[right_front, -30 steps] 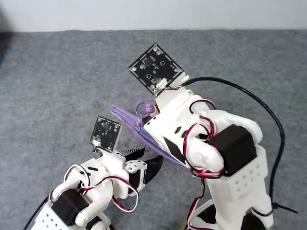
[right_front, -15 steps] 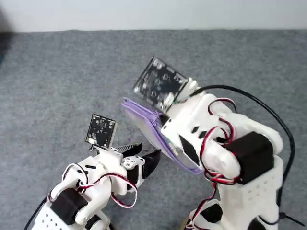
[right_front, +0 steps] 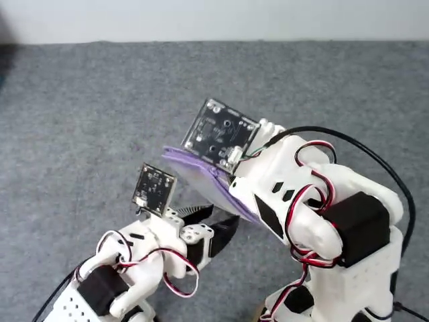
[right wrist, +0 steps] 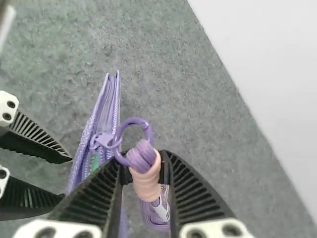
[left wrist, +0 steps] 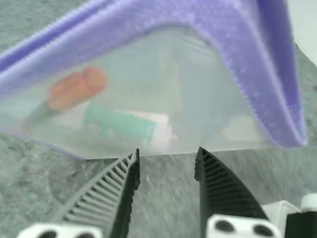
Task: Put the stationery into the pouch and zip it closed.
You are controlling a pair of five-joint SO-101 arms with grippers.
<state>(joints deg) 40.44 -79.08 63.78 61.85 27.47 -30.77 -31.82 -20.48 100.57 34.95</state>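
The right arm (right_front: 301, 194) is bent forward over the grey table (right_front: 80, 114) with its wrist raised. Its jaws are clamped on the pull piece of the pouch's zip, gripping the purple ring (right wrist: 133, 130) beside the zip and a pale pink piece under it. The pouch hangs from that grip, tilted, with its purple edge uppermost. Through its clear side an orange item (left wrist: 77, 88) and a green item (left wrist: 119, 123) show inside. The left arm (right_front: 147, 255) sits low at the near side and reaches up towards the pouch. Its jaws are parted a moderate way and hold nothing, with their tips just beside the pouch's lower edge; whether they touch it cannot be told
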